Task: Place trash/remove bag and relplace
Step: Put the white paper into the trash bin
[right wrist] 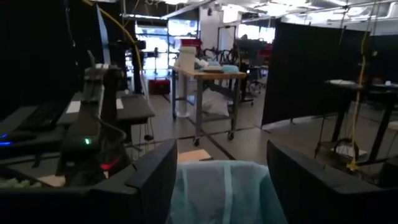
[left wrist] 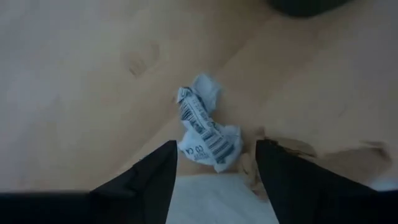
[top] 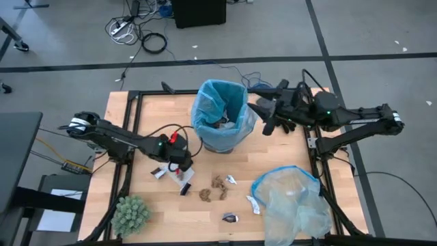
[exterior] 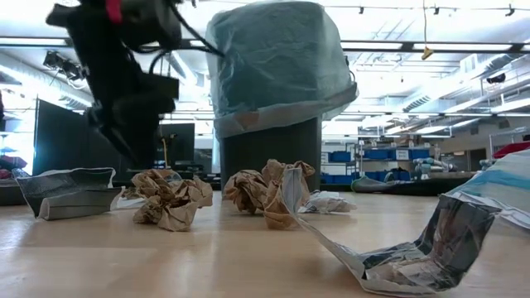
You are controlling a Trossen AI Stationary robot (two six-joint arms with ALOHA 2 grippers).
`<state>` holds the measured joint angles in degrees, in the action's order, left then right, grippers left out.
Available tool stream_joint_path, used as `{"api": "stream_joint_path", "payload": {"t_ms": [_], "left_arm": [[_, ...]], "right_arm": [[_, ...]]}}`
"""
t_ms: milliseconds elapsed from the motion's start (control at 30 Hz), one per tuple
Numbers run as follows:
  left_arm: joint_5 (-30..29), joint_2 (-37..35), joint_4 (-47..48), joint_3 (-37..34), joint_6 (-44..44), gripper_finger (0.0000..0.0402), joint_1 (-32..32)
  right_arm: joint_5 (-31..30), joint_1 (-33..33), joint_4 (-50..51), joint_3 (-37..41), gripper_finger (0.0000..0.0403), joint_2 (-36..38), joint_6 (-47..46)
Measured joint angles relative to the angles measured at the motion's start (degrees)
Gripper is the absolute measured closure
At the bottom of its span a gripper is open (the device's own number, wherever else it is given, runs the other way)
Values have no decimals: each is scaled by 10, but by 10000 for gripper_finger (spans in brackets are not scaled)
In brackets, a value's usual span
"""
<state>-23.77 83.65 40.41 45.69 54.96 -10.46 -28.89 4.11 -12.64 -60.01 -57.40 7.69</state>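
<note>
One white barcode wrapper (left wrist: 208, 130) lies on the counter straight ahead between my left gripper (left wrist: 214, 171)'s spread, empty fingers (left wrist: 155, 177), left of the bin with the blue bag (top: 220, 113), while my right gripper (top: 268, 113) hovers open beside its rim.

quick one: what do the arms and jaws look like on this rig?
Both arms are dark, jointed links. The left arm has a white band near its base, a red patch and black cable by the left gripper. The right gripper has chunky black jaws.
</note>
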Motion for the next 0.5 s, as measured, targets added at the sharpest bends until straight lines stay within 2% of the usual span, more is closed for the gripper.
{"api": "stream_joint_path", "payload": {"t_ms": [300, 500], "left_arm": [[30, 68, -29, 0, -28, 172, 63], [59, 88, -31, 2, -35, 183, 76]], "right_arm": [[-26, 23, 26, 0, 170, 15, -1], [-33, 34, 25, 0, 170, 15, -1]]}}
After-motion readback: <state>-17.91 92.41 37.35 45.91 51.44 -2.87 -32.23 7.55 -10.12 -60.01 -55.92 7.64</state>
